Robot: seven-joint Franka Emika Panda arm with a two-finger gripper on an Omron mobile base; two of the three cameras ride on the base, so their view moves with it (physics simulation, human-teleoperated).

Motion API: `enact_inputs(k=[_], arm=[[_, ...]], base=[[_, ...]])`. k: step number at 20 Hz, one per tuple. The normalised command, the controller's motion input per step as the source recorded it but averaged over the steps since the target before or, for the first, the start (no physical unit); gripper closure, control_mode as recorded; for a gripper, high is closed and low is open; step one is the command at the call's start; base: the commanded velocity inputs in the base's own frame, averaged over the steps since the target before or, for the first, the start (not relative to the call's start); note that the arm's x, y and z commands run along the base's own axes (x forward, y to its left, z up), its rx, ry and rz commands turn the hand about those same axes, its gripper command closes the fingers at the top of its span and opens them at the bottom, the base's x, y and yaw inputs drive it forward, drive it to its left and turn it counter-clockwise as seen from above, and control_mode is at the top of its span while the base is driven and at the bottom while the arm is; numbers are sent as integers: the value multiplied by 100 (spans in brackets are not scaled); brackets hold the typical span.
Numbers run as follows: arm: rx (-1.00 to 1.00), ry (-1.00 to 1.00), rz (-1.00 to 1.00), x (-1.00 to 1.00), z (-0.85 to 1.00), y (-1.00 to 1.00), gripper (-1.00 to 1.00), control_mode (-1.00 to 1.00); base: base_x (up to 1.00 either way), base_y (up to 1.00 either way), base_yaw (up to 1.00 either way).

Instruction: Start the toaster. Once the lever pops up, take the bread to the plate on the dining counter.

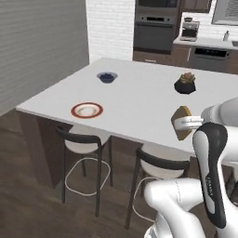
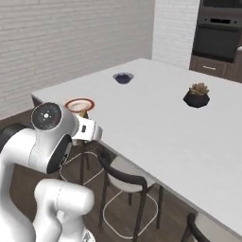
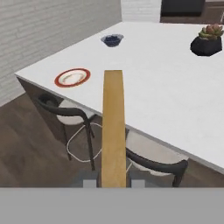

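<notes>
Right now the tool (image 3: 113, 183) is clamped on the bread (image 3: 113, 131), its two fingers (image 3: 90, 181) pressed against the flat faces of the slice, which stands on edge and runs straight out ahead of the tool in the hand view. From the left base view the bread (image 1: 181, 122) shows as a tan slice held upright at the end of the white arm (image 1: 211, 153), over the near edge of the worktop (image 1: 139, 100). From the right base view the tool (image 2: 90, 131) sits low beside the arm's big round joint, and just a sliver of bread (image 2: 83, 114) peeks above it. The plate (image 3: 72, 77), red-rimmed with a white centre, lies flat on the worktop ahead of the tool and off to its left, close to the worktop's corner and well apart from the bread. Farther ahead, beyond the plate, stands a small grey bowl (image 3: 112, 40) with dark contents, and far ahead to the right of the tool sits a dark pot with a plant (image 3: 208, 40). Below the tool, tucked under the worktop's near edge, are two stools (image 3: 148, 153) with dark backs and pale seats, one to each side of the bread, over a dark wood floor (image 3: 30, 148).
</notes>
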Motion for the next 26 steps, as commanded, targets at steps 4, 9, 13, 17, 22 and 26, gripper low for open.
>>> enact_inputs(k=[4, 9, 13, 17, 22, 26], arm=[[0, 0, 0, 0, 0, 0, 100, 100], [0, 0, 0, 0, 0, 0, 100, 100], [0, 0, 0, 0, 0, 0, 100, 100], [0, 0, 0, 0, 0, 0, 100, 100], [0, 0, 0, 0, 0, 0, 100, 100], [0, 0, 0, 0, 0, 0, 100, 100]], base=[[53, 100, -32], [57, 99, -34], [42, 83, -38], [55, 74, -39], [46, 60, -37], [43, 37, -28]])
